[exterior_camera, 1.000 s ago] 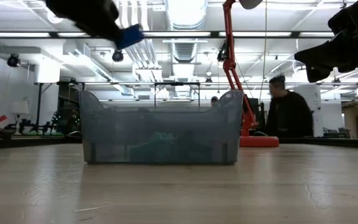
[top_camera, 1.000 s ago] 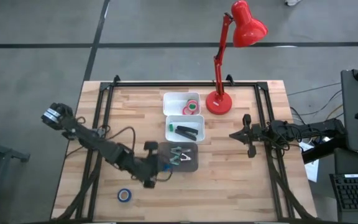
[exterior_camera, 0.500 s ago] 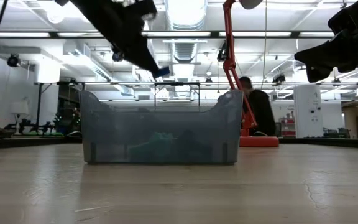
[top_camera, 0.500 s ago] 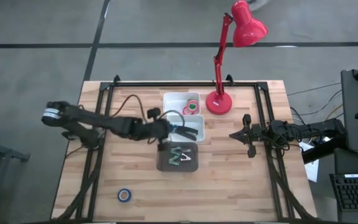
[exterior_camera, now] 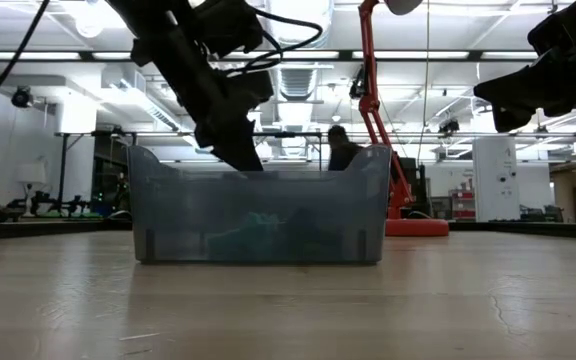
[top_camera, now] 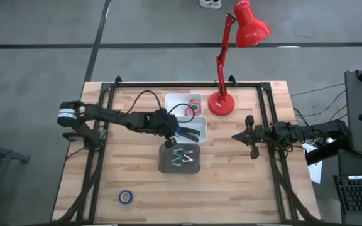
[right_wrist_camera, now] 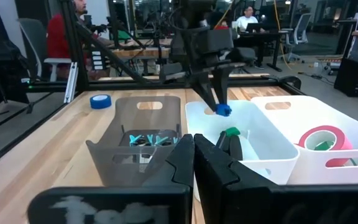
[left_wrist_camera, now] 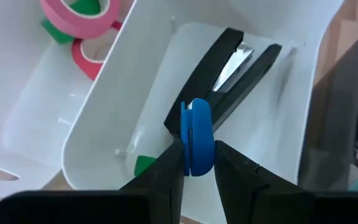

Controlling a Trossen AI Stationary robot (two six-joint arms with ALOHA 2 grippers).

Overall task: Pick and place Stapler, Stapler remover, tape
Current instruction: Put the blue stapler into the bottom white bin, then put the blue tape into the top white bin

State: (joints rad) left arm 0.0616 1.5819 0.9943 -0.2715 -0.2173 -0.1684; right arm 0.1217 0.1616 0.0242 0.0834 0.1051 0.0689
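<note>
— Far left on the worktop [top_camera: 231, 182], the blue tape [top_camera: 126, 196] lies alone by the front edge, well apart from every bin. What has moved?

— The left arm. A second ago it was higher up beside the grey bin [top_camera: 163, 165]; it has since swung back and now reaches over the middle white bin [top_camera: 202, 140]. The left gripper [left_wrist_camera: 196, 163] has its jaws pinching a small blue piece [left_wrist_camera: 196, 134], hanging just above the stapler [left_wrist_camera: 238, 68] that lies in that bin.

— So a drop is close?

— I'd judge so: carried across, not yet let go. Whether this bin suits it is unclear, since teal removers [top_camera: 181, 158] sit in the grey one.

— What is the blue piece?

— It shows edge-on, so I cannot tell. A green scrap beside the stapler is also too small to name.

— And further right?

— The back bin [top_camera: 171, 99] holds the pink, green and red rolls [top_camera: 194, 107], partly cut off in the wrist view. The right gripper [top_camera: 249, 137] waits by the right rail, jaws pressed together. From table height, the grey bin's cloudy wall blurs its contents.
</note>
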